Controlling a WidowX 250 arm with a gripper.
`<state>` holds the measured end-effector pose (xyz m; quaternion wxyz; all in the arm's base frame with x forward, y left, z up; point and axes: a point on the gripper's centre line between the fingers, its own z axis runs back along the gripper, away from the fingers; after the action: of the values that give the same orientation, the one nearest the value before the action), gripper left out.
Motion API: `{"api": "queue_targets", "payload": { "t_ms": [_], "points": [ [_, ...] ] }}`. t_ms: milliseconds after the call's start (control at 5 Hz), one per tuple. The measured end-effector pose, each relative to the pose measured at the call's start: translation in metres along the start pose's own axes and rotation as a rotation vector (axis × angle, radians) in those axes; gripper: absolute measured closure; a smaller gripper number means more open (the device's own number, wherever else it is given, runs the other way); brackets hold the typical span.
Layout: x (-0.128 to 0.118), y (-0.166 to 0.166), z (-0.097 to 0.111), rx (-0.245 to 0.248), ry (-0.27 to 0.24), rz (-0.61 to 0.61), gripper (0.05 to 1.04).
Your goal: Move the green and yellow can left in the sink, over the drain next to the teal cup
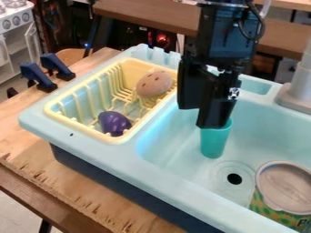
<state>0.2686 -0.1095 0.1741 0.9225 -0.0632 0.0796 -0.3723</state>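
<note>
While the black two-finger claw [205,119] hangs beyond the drain [234,179], a smooth teal plastic cup [214,142] sits just below it, in the basin of the light-blue plastic toy sink [121,158]; the claw overlaps part of the cup's rim in the view; I cannot tell how far open the claw is, nor whether it has hold of the cup. As for how far the work is along, two toys lie in the yellow wire rack [115,140], well to the left of the drain, while the cup is within the basin, near the drain's far side; whether the cup is placed or lifted, and so what remains to be done with it, I cannot judge. Its wider end points up and its narrower base down; its long axis is close to upright, and whether the base touches the basin floor is unclear.

Among the rack's toys, the dark purple rounded one [114,123] lies nearer the front, and the brown oval one with dark spots [154,84] farther back; a large patterned can with a grey lid [283,186] is to the right of the drain, lid upward; a wooden table [36,150] carries the sink.
</note>
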Motion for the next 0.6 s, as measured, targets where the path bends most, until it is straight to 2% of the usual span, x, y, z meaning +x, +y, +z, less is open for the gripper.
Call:
{"api": "queue_targets", "payload": {
  "t_ms": [200, 400, 600],
  "points": [
    [0.001, -0.001, -0.008, -0.007, 0.021, 0.004, 0.081],
    [0.009, -0.022, -0.030, 0.079, 0.027, 0.080, 0.081],
    [0.019, -0.039, -0.032, 0.101, -0.012, 0.026, 0.081]
  ]
}}
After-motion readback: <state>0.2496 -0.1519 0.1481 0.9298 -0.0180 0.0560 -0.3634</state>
